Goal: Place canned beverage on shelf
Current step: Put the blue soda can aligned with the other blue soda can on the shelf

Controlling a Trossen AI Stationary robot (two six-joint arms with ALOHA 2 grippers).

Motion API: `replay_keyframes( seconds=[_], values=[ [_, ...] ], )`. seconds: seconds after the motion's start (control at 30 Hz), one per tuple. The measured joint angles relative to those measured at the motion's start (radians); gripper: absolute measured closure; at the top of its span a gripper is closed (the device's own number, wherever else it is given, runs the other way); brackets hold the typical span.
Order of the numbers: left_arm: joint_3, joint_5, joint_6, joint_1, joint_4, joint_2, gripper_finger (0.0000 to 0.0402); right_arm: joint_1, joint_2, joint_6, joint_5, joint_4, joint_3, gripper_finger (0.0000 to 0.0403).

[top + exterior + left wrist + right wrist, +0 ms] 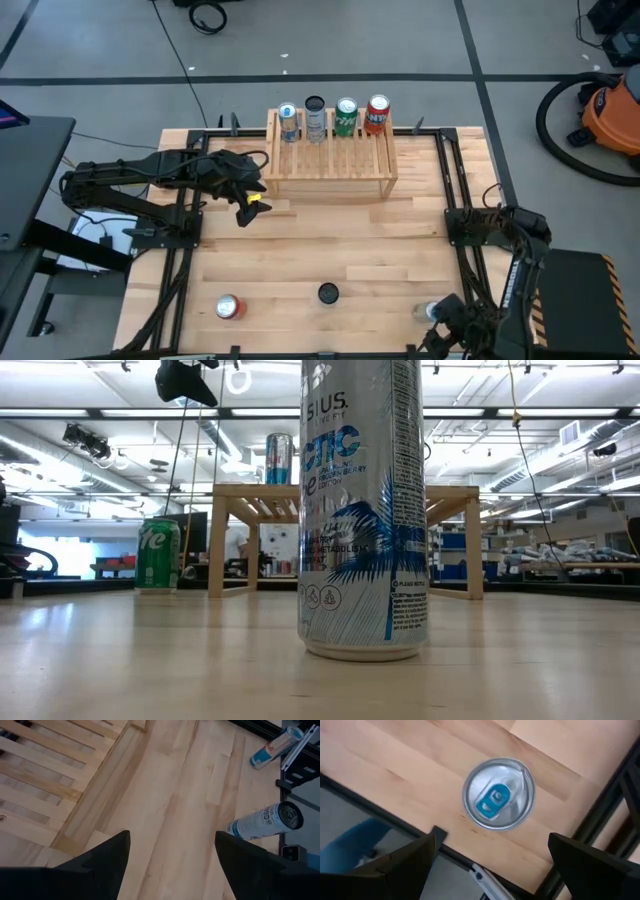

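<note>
Left tool (247,207) positioned over the counter (330,245) just beside the left front corner of the shelf (330,165); fingers spread wide in the left wrist view, nothing between them. Left tool (170,865) seen above bare wood, with the slatted shelf (35,780) to one side.

Shelf located at the far middle of the counter, light wood, slatted top. Four cans counted upright along its back edge, left to right: blue-and-silver can (289,123), dark-topped can (315,118), green can (346,116), red can (377,114). All four well apart from the left tool.

Three cans counted standing on the counter near its front edge, left to right: second red can (229,307), black-topped can (328,293), pale can (428,312) at the right front corner. Total cans in the high view: seven.

Right tool (450,325) located at the right front corner, directly above the pale can. Right wrist view: silver can top with blue tab (498,794) centred ahead of the right tool (492,862); fingers wide apart, can top showing clear between them, holding nothing.

Low view: tall silver-and-blue can (363,510) close in the foreground, upright on the counter; shelf (345,540) behind it with one can (279,458) visible on top; green can (158,554) seen low at the left. A dark tool (186,380) visible at the top left; which arm cannot be told from that view alone.
</note>
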Motion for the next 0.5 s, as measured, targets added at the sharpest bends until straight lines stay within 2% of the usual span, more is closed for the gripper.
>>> replay_keyframes(
  seconds=[0.23, 0.5],
  values=[
    [0.000, -0.003, 0.002, 0.000, 0.000, 0.000, 0.0102, -0.033, 0.028, -0.006, 0.032, -0.012, 0.000, 0.0007],
    [0.000, -0.003, 0.009, 0.000, 0.000, 0.000, 0.0102, -0.059, 0.031, -0.003, 0.019, -0.028, -0.041, 0.0007]
  ],
)
